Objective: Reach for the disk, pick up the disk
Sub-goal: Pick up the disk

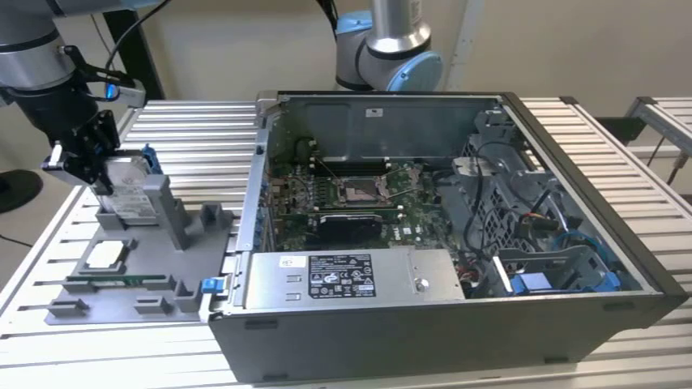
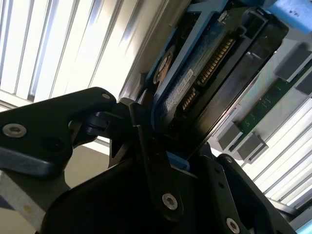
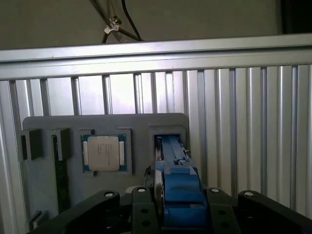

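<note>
Upright disk (image 1: 130,193) clenched in the hand (image 1: 100,174) at the grey holder (image 1: 162,247), on the exterior view's left of the table (image 1: 44,356)
In the second wrist view the fingers (image 2: 146,141) sit either side of the disk's end and press on its blue frame (image 2: 175,83), so the hand looks closed on it; disk stands on edge in the holder's slot, can't tell if its lower edge is free of the slot. Risks, my read: the hold is on one narrow end and on smooth plastic, so the heavy body may swing or slide out; any tilt going up may wedge it against the slot walls and drag the holder along; a drop could hit the processor chip (image 3: 101,152) in the pocket just beside the slot. The open computer case (image 1: 454,324) is well apart, clash unlikely
</note>
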You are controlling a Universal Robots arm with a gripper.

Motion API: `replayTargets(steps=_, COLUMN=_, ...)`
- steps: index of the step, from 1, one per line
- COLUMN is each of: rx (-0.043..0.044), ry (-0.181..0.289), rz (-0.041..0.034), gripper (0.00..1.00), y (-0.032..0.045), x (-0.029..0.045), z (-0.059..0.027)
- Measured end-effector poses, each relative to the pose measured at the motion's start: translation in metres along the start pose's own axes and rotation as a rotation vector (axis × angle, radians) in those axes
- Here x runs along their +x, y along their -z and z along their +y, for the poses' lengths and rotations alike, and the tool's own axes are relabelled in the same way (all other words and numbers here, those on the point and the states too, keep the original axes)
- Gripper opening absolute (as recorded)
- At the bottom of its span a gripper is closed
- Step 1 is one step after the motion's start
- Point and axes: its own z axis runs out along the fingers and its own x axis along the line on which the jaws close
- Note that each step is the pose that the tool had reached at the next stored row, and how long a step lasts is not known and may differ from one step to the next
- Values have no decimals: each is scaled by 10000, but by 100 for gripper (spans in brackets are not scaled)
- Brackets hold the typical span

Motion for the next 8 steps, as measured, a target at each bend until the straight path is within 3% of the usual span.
replayTargets(steps=8, rx=1, ry=-1, rz=-3, gripper=0, y=30, x=0, z=0)
